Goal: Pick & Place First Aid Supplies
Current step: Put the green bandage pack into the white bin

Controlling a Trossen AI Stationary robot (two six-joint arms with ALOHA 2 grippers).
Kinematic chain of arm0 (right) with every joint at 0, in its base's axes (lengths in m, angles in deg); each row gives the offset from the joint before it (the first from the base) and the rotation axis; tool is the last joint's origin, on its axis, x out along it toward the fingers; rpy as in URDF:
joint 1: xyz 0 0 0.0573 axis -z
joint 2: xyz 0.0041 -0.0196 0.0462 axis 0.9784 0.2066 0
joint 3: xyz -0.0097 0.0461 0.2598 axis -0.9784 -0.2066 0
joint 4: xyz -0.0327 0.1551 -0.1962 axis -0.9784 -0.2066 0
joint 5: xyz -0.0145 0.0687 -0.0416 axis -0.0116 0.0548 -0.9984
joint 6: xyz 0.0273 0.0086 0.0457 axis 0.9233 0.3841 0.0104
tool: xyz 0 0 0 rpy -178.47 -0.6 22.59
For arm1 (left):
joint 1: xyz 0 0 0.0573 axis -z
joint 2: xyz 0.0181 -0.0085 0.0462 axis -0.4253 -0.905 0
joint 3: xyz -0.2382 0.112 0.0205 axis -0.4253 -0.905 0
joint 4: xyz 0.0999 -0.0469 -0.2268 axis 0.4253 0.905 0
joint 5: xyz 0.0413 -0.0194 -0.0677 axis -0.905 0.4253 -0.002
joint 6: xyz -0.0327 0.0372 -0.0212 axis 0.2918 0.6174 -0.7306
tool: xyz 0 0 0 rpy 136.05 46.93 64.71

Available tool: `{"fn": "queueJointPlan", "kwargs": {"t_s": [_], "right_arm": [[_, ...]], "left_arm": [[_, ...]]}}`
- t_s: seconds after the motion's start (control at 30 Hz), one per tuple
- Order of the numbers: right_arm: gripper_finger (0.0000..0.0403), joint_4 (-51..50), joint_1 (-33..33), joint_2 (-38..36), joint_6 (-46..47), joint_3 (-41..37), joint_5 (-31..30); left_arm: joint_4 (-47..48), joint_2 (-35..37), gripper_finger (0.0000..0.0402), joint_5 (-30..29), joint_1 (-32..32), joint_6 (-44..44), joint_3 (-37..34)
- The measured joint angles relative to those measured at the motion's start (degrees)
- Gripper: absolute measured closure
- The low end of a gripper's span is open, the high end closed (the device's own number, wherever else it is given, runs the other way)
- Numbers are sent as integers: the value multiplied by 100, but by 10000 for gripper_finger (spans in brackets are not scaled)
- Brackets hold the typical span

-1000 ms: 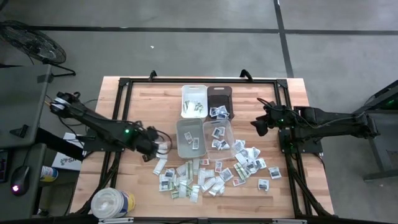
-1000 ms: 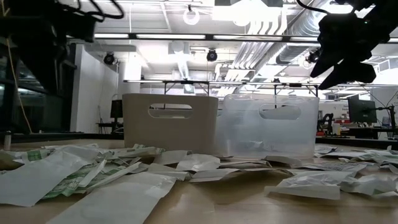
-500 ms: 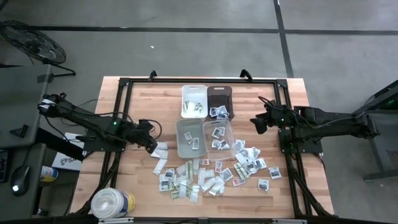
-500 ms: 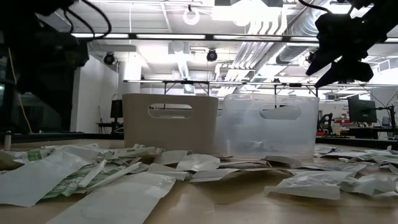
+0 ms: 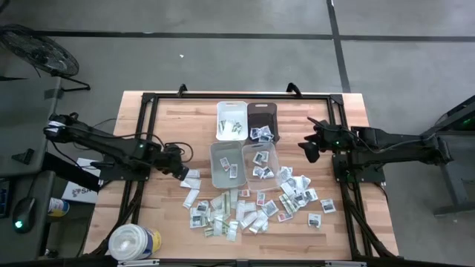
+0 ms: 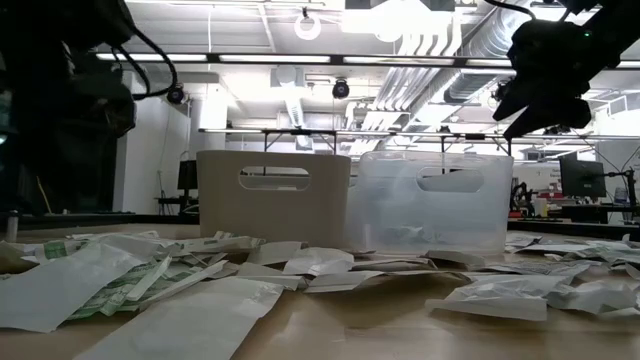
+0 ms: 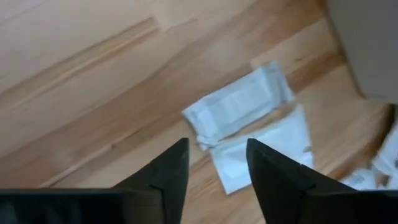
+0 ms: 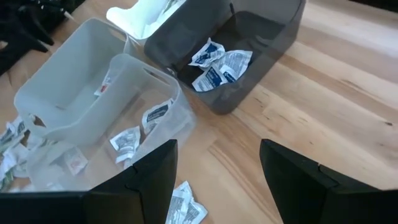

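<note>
Lying just beyond left pincer (image 7: 214, 163), two packets (image 7: 239, 106), seemingly untouched

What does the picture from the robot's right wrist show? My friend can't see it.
The right end effector hangs open above a wooden table, empty. Ahead stands a dark bin with a few printed packets inside, a clear bin beside it holding more packets, and a white bin behind.

The table (image 5: 167, 119) is pale wood with a smooth, lightly glossy finish. The packets (image 7: 239, 106) look like matt, creased paper. The bins are plastic: one clear (image 8: 134, 93), one dark translucent (image 8: 261, 37), one matt white (image 6: 272, 195).
</note>
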Motion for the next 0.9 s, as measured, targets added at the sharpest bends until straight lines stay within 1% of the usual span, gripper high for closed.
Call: {"fn": "queueJointPlan", "kwargs": {"t_s": [0.07, 0.17, 0.3, 0.47, 0.57, 0.67, 0.77, 0.9], "right_arm": [[181, 2, 0, -2, -180, 2, -2], [181, 5, -2, -2, -432, 2, -8], [181, 32, 0, -1, -675, 2, -65], [181, 31, 0, 0, -1003, 2, -62], [181, 28, -1, -2, -1218, 2, -17], [181, 28, 0, -2, -1362, 2, -4], [181, 27, 0, -1, -1452, 2, 0], [181, 28, 0, 0, -1535, 2, 1]], "left_arm": [[-58, -45, 217, 44, -84, -12, -2], [-274, -214, 193, 258, -245, -33, 0], [-542, -595, 185, 571, -438, -178, 0], [-940, -1140, 192, 698, -513, -361, 0], [-1028, -1436, 197, 731, -500, -590, 18], [-1085, -1696, 205, 893, -504, -674, 34], [-1114, -1928, 216, 982, -504, -779, 44], [-1073, -2113, 240, 1065, -504, -913, 49]]}}
